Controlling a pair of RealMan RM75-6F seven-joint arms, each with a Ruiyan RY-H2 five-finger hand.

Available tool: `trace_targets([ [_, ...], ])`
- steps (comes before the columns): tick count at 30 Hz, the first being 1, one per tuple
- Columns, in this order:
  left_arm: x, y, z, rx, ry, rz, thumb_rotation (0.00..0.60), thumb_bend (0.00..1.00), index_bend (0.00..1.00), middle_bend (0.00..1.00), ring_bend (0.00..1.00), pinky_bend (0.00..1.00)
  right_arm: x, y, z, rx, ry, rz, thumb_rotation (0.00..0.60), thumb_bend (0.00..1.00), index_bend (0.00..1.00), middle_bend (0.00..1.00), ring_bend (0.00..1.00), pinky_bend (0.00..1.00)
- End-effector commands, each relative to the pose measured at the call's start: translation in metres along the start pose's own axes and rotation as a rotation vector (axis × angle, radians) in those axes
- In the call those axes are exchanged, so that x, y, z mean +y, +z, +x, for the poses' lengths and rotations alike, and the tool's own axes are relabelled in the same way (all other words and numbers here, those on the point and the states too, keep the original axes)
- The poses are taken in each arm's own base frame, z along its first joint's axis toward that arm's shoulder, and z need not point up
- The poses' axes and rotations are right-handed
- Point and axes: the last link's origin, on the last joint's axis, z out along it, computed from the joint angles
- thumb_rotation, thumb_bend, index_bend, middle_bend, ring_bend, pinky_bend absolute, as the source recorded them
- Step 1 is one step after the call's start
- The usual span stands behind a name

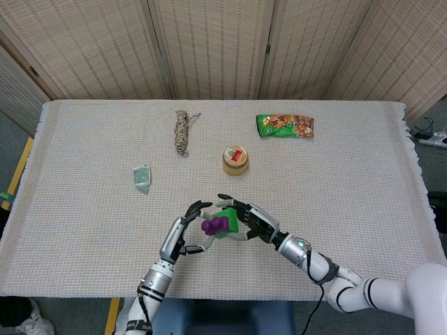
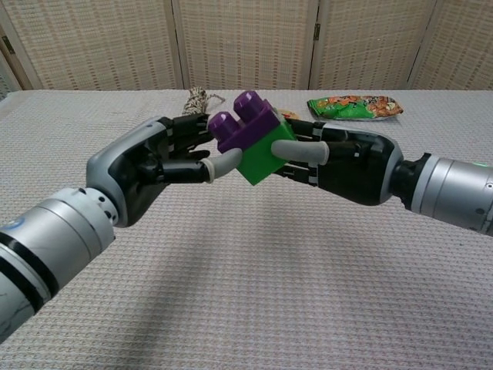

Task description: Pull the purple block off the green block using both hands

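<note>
A purple block [image 2: 246, 123] sits joined on top of a green block [image 2: 263, 159], both held in the air above the table near its front edge. My left hand [image 2: 158, 166] grips the purple block [image 1: 213, 225] from the left between thumb and fingers. My right hand [image 2: 343, 163] comes in from the right and its fingers close around the green block [image 1: 228, 217]. In the head view my left hand [image 1: 181, 237] and my right hand [image 1: 257, 223] meet at the blocks. The far side of the green block is hidden by my right hand.
A small jar [image 1: 235, 160] stands behind the hands at mid-table. A green snack bag [image 1: 285, 125] lies at the back right, a coil of rope [image 1: 182, 132] at the back left, a small green packet [image 1: 142, 176] on the left. The woven cloth [image 1: 349, 181] covers the table.
</note>
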Motion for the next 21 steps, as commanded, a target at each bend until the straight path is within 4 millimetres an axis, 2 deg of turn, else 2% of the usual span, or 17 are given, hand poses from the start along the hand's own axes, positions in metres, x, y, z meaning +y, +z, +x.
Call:
trace_targets([
  [1,-0.001,-0.001,0.0,-0.013,0.012,0.013,0.6,0.58,0.77,0.21,0.0,0.0,0.002,0.003,0.0,0.015,-0.007,0.0,0.6,0.29,0.38,0.01,0.02,0.01],
  [6,-0.002,-0.001,0.001,-0.01,0.01,0.019,0.6,0.58,0.77,0.21,0.0,0.0,0.003,0.005,0.001,0.05,-0.017,0.004,0.6,0.29,0.58,0.08,0.05,0.03],
  [10,0.002,-0.001,0.003,-0.004,-0.01,0.003,0.6,0.58,0.77,0.21,0.0,0.0,0.004,0.006,0.0,0.076,-0.034,-0.001,0.6,0.29,0.7,0.14,0.08,0.04],
  [16,0.016,-0.001,0.009,-0.006,-0.026,-0.064,0.6,0.58,0.78,0.21,0.0,0.0,0.006,0.004,0.0,0.093,-0.055,-0.009,0.6,0.29,0.86,0.23,0.12,0.05],
  [21,0.021,-0.001,0.013,-0.007,-0.044,-0.072,0.6,0.58,0.78,0.21,0.0,0.0,0.007,0.004,-0.001,0.091,-0.069,-0.016,0.6,0.29,0.91,0.26,0.15,0.06],
])
